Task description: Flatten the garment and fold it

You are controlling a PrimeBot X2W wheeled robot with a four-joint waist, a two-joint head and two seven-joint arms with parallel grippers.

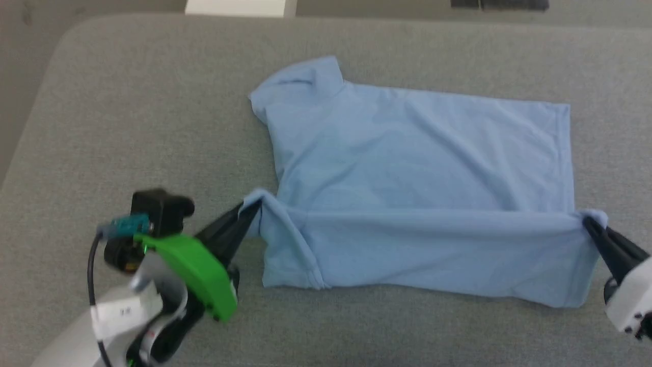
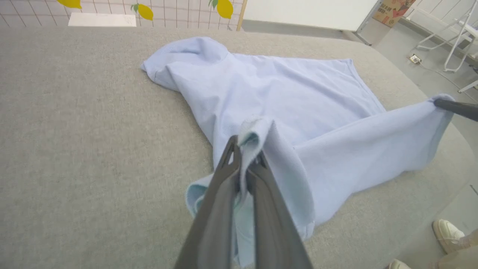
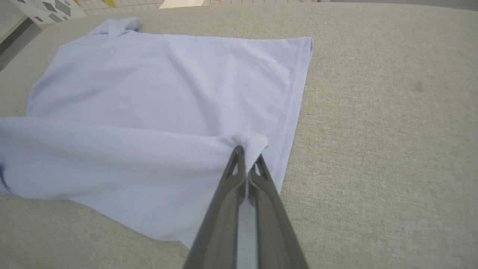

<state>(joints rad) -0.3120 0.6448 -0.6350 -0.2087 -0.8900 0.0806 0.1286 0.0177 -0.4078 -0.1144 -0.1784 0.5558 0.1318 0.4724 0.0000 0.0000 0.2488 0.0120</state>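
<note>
The tabletop is covered with grey woven cloth and has rounded corners. The garment lies spread on its middle with small wrinkles, its hem end turned to the right.

Just left of the garment, the left pincer is closed on a fold of cloth at the near sleeve side and holds it raised. From there a band of the near edge is stretched to the garment's right end, hanging over the part under it. At that end the right pincer is closed tightly on the near hem corner.

Behind the garment, past the far edge, stands a white grid panel with yellow lemon shapes, then a cardboard box. Past the hem end, on the floor, are a white metal frame and a person's pale shoe.
</note>
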